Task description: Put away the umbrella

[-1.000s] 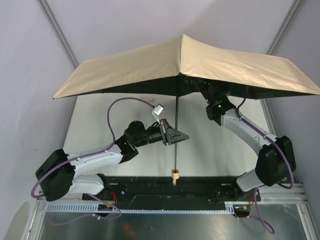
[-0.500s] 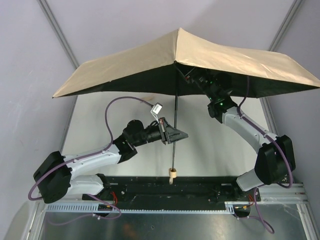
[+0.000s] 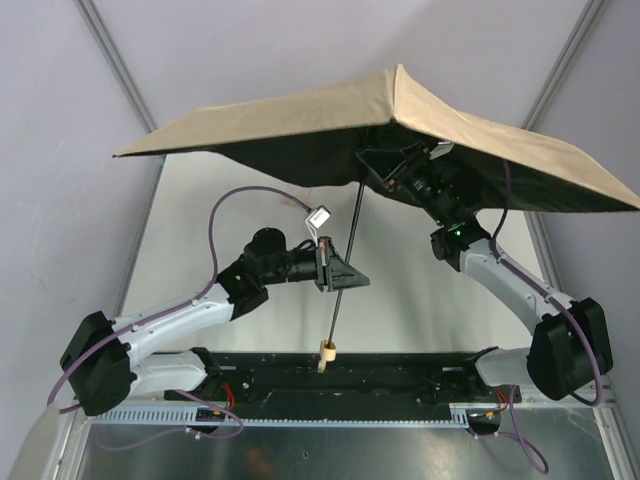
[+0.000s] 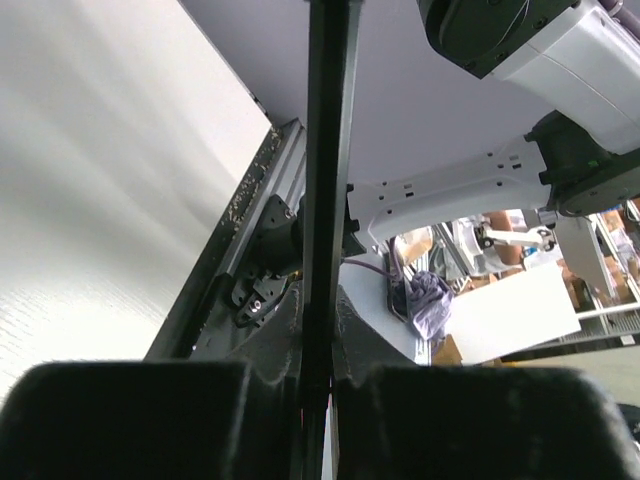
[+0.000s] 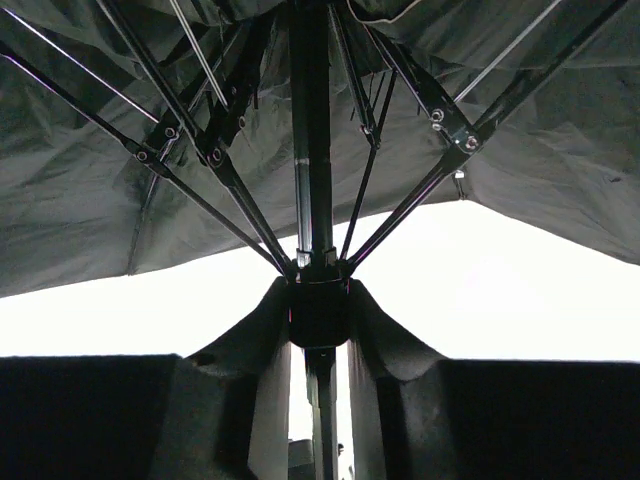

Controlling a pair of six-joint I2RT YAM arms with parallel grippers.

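- The umbrella (image 3: pixel 300 125) is open and held aloft above the table (image 3: pixel 190 240), touching it nowhere.
- Its black shaft (image 3: pixel 347 240) leans, top toward the table's right side; the pale handle (image 3: pixel 326 352) hangs over the table's near edge.
- The left gripper (image 3: pixel 335 275) is clenched on the shaft, partway up from the handle, above the table's middle.
- The right gripper (image 5: pixel 318 330) sits under the canopy, higher above the table; its 2 fingers clamp the runner (image 5: pixel 320 300) where the ribs meet the shaft.
- Both arms reach up from the table's near edge.
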